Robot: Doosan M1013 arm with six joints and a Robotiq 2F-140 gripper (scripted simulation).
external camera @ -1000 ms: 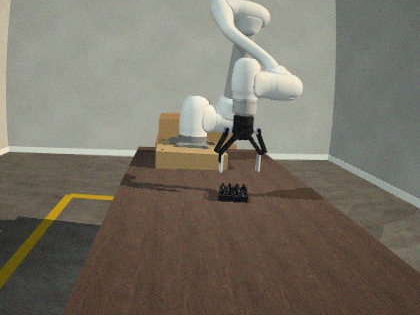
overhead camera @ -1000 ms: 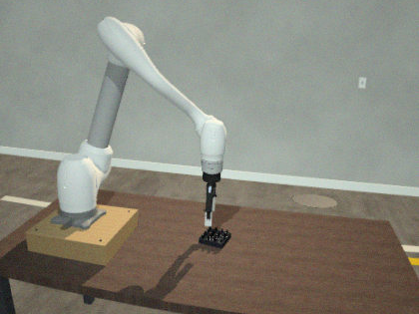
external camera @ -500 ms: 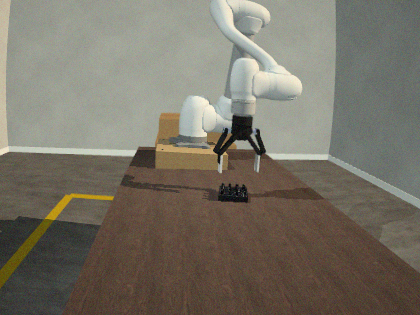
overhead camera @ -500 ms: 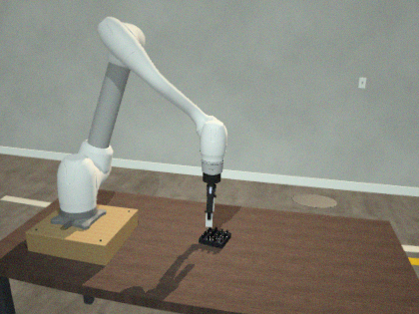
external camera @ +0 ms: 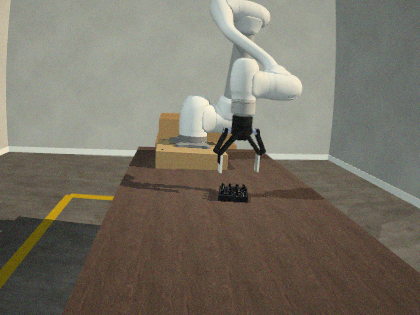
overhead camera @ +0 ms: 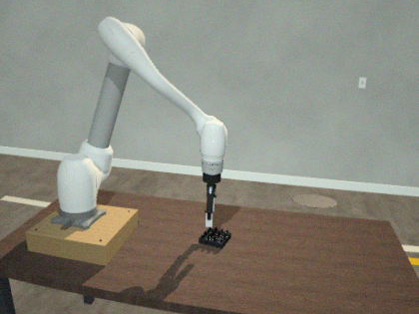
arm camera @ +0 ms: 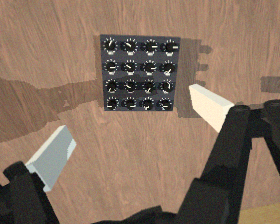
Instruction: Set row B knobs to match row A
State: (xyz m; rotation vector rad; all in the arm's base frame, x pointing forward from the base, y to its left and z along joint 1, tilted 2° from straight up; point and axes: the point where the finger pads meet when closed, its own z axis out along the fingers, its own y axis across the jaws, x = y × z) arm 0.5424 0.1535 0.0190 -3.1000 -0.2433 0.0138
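The knob box (overhead camera: 213, 235) (external camera: 233, 193) (arm camera: 140, 72) is a small black square panel with four rows of four black knobs, each with a white line. It stands flat on the brown table (overhead camera: 309, 258) (external camera: 200, 259) (arm camera: 50, 40). My gripper (overhead camera: 209, 223) (external camera: 238, 169) (arm camera: 129, 116) is open wide and empty. It points straight down a short way above the box, on the side toward the arm's base. In the wrist view the box lies just beyond my fingertips, with the right finger's tip near its lower right corner. The knob names are too small to read.
The arm's base stands on a light wooden block (overhead camera: 82, 238) (external camera: 190, 156) at one end of the table. The arm's shadow falls across the table beside the box. The table edges are far from the box.
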